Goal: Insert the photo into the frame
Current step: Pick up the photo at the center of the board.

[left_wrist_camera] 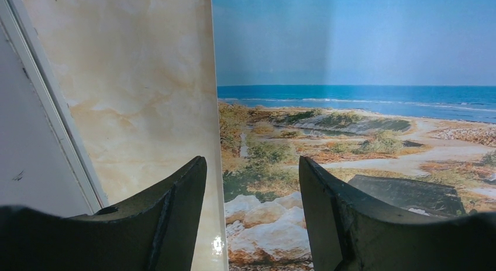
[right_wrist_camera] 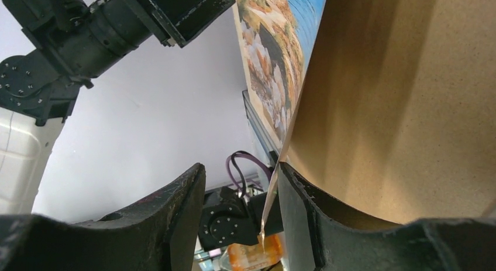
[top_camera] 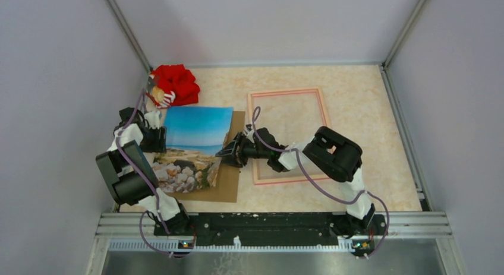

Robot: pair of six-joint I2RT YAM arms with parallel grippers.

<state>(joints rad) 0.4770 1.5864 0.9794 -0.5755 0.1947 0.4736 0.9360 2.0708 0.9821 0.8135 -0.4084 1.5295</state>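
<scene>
The right arm (top_camera: 330,153) lies across the near part of the frame (top_camera: 297,117), hiding a stretch of its left rail and its near right corner; the rest lies flat on the table (top_camera: 368,186), right of centre. The board (top_camera: 229,183) is mostly hidden under the photo (top_camera: 196,138), with only a strip along its right and near sides showing. The photo lies picture side up on the board, left of the frame and outside it, its left edge partly covered by the left arm (top_camera: 128,174). A red bundle (top_camera: 177,84) in the far left corner is hard to make out. The right arm reaches left with a bent elbow, wrist low at the board's right edge; the left arm folds up from its base and points right at the photo's left edge. The left gripper (left_wrist_camera: 252,218) is open, the photo's edge running between its fingers (left_wrist_camera: 169,224) ungripped. The right gripper (right_wrist_camera: 240,218) is open too, the photo's raised right edge in the gap close against one finger (right_wrist_camera: 327,224), the other clear of it
</scene>
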